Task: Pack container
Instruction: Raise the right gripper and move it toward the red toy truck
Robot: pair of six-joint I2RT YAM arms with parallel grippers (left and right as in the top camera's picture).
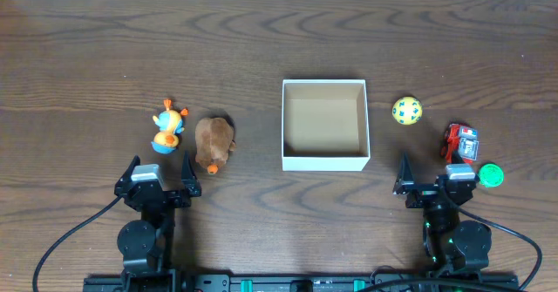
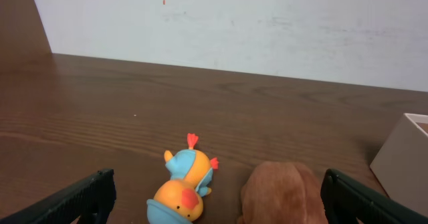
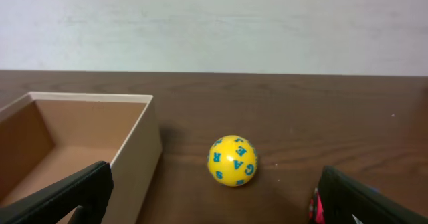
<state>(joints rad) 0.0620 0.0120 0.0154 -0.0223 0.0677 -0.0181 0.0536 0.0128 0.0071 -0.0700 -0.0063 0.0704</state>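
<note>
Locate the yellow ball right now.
In the overhead view the yellow ball sits on the right side, just right of the container and up-left of the red toy.

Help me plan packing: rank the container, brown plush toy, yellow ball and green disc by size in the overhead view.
1. container
2. brown plush toy
3. yellow ball
4. green disc, only slightly smaller than the ball

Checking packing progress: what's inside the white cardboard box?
Nothing visible: the square white-walled cardboard box shows bare brown floor from overhead; only a strip behind its near wall is hidden.
</note>
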